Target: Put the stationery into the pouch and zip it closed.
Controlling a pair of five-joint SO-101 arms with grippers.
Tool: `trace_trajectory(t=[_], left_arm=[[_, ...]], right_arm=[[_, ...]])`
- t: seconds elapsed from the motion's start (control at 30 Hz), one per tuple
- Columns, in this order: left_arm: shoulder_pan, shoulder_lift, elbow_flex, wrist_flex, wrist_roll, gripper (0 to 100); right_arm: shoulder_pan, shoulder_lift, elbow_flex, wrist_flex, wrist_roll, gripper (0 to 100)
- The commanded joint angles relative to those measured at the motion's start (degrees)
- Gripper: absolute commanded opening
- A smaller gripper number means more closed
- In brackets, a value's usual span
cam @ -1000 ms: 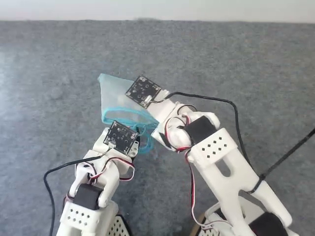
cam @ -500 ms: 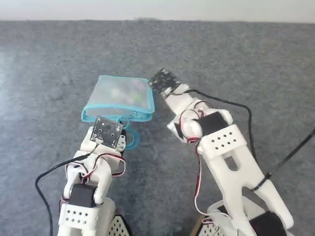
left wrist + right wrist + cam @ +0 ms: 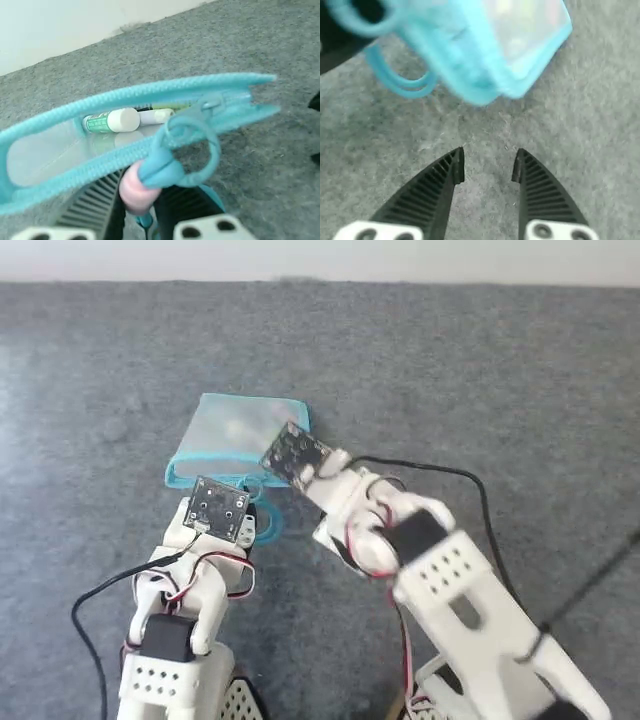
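Observation:
A translucent pouch [image 3: 235, 430] with cyan trim is held up at its near edge over the grey carpet. In the left wrist view its mouth [image 3: 45, 150] gapes, the zipper slider [image 3: 207, 104] near one end. Inside lie a green-and-white glue stick [image 3: 111, 121] and another white-tipped item [image 3: 156, 116]. My left gripper [image 3: 140, 195] is shut on the pouch's cyan strap [image 3: 160, 167], with a pink bead [image 3: 132, 192] on it, at the pouch's near edge. My right gripper [image 3: 486, 165] hangs open and empty over the carpet just short of the pouch's near right corner [image 3: 520, 55].
A cyan loop [image 3: 268, 525] trails on the carpet between the two arms, also seen as the loop [image 3: 405, 82] in the right wrist view. Bare grey carpet [image 3: 500, 370] extends all round, and a pale wall runs along the far edge.
The pouch, held up and tilted a second ago, is still held up at its near edge. The right arm let go, swung off to the right, then came back to the pouch's near right corner.

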Motion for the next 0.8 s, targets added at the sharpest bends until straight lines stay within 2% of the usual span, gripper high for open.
trace_trajectory(t=[0.0,0.17,0.37,0.63,0.77], left_arm=[[-0.2,-0.7,-3.1,-1.8,1.7,1],[0.0,-0.6,-3.1,-1.7,1.7,1],[-0.1,-0.5,-3.0,-1.7,1.7,1],[-0.2,-0.5,-3.0,-1.8,1.7,1],[0.1,-0.5,-3.0,-1.8,1.7,1]], right_arm=[[-1.8,-11.4,3.2,-2.8,1.4,16.9],[-3.7,-16.0,7.1,-9.8,1.3,18.0],[-3.7,-9.0,5.0,-13.2,1.3,31.9],[-4.1,-2.5,0.6,-13.9,1.5,30.8],[-7.0,-2.4,-0.9,-13.8,1.6,30.8]])
